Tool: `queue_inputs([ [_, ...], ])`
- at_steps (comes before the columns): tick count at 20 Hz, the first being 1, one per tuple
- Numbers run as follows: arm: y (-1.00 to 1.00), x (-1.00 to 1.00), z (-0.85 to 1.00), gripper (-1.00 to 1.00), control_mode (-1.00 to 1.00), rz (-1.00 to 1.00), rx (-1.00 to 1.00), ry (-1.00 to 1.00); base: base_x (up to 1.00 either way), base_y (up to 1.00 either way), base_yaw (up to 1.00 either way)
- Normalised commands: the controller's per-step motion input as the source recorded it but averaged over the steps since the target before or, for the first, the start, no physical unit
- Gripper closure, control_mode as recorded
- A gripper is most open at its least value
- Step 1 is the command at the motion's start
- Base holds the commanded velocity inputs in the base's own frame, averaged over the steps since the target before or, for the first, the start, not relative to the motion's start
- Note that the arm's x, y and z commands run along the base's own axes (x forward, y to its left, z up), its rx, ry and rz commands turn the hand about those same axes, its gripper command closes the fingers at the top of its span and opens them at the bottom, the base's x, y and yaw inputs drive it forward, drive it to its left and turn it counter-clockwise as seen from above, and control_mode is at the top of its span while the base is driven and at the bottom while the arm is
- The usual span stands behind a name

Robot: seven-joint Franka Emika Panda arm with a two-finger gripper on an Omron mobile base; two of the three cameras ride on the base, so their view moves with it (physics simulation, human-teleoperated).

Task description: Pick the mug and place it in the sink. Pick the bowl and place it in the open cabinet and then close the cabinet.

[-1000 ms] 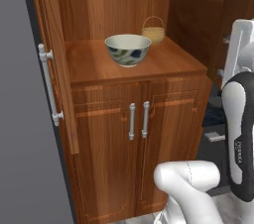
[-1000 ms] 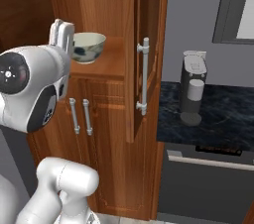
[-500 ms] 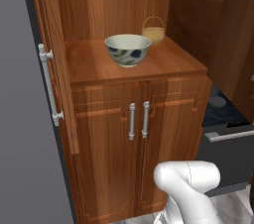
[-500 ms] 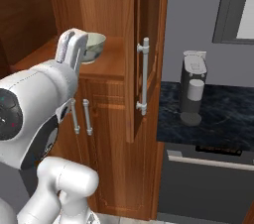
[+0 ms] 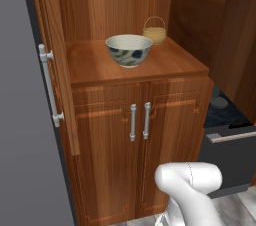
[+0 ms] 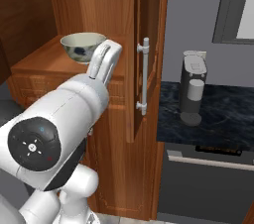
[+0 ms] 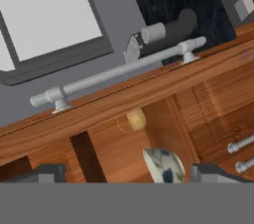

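The cream bowl (image 5: 129, 50) with dark leaf pattern stands upright on the shelf of the open brown cabinet (image 5: 90, 65). From the right base it shows as the bowl (image 6: 79, 46), partly behind my white arm (image 6: 69, 114), whose hand reaches up just right of it. In the hand view, which is rolled, the bowl (image 7: 163, 165) lies low between my fingertips. My gripper (image 7: 130, 174) is open and holds nothing, some way short of the bowl. The mug and the sink are out of view.
A small woven basket (image 5: 154, 31) sits behind the bowl. Both cabinet doors stand open, with long bar handles, left (image 5: 50, 85) and right (image 6: 144, 77). A coffee machine (image 6: 192, 89) stands on the dark counter (image 6: 223, 119) to the right. A lower double-door cupboard (image 5: 140, 135) is beneath.
My arm has swung out of the left base view and its hand has moved rightward across the bowl toward the right door. The bowl has stayed put.
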Motion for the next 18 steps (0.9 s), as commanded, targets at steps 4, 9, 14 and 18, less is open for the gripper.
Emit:
queue_inputs([
  [4, -0.68, -0.1, -0.19, -1.0, -1.0, 0.0, 0.02, 0.0, 0.0, 0.0, 0.0],
  [9, -0.5, -0.03, -0.28, -1.0, -1.0, 0.0, 0.0, -0.01, 0.0, 0.0, 0.0],
  [14, -0.09, 0.04, -0.28, -1.0, -1.0, 0.05, -0.05, -0.07, 0.0, 0.0, 0.0],
  [18, 0.0, 0.22, -0.24, -1.0, -1.0, 0.07, -0.07, -0.08, 0.0, 0.0, 0.0],
])
